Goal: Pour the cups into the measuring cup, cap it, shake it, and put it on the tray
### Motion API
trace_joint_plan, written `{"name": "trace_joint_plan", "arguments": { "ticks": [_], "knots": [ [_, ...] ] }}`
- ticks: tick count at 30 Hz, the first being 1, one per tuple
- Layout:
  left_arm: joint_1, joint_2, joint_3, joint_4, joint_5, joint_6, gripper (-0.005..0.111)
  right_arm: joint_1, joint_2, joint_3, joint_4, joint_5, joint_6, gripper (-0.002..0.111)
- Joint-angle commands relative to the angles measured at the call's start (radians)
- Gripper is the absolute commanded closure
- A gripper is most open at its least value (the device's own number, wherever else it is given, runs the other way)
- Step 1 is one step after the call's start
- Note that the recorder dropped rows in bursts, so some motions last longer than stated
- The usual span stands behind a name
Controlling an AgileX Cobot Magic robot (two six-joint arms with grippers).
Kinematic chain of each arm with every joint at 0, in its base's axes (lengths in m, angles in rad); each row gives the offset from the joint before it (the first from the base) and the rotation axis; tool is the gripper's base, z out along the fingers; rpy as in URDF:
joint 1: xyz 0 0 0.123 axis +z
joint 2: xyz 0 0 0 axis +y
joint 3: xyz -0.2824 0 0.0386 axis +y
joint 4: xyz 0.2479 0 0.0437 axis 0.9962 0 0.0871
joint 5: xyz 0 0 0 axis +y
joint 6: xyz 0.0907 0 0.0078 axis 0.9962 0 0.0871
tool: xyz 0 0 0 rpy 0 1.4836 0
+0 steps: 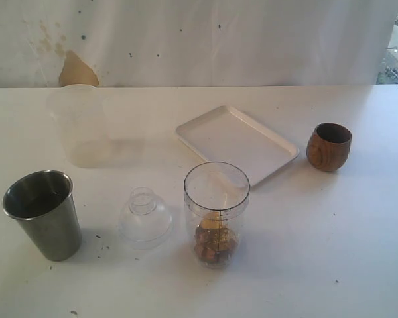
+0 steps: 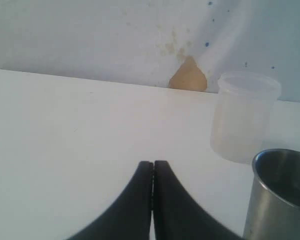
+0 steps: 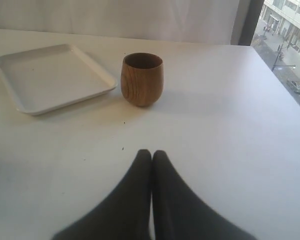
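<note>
The clear measuring cup (image 1: 216, 213) stands upright at the front middle, uncapped, with brown pieces at its bottom. Its clear domed cap (image 1: 144, 217) lies just to its left. At the front left stands the steel tumbler (image 1: 44, 213) (image 2: 280, 195), with the frosted plastic cup (image 1: 81, 124) (image 2: 244, 116) behind it. On the right sits the wooden cup (image 1: 329, 146) (image 3: 142, 79), beside the white tray (image 1: 237, 143) (image 3: 50, 77). Neither arm shows in the exterior view. My left gripper (image 2: 153, 163) is shut and empty, short of the tumbler. My right gripper (image 3: 151, 152) is shut and empty, short of the wooden cup.
A white wall with a brown patch (image 1: 76, 71) (image 2: 188, 77) runs along the table's far edge. A window (image 3: 285, 30) lies beyond the table's right end. Small dark crumbs (image 1: 103, 246) dot the tabletop near the tumbler.
</note>
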Motion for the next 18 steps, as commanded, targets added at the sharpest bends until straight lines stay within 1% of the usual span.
{"name": "trace_joint_plan", "arguments": {
  "ticks": [1, 15, 18],
  "knots": [
    [-0.006, -0.004, 0.005, -0.001, 0.002, 0.0, 0.106, 0.005, -0.007, 0.003, -0.002, -0.007, 0.007, 0.108],
    [-0.006, -0.004, 0.005, -0.001, 0.0, 0.022, 0.106, 0.005, -0.007, 0.003, 0.001, -0.007, 0.007, 0.108],
    [-0.006, -0.004, 0.005, -0.001, -0.04, 0.022, 0.106, 0.005, -0.007, 0.003, 0.001, -0.007, 0.007, 0.108]
  ]
}}
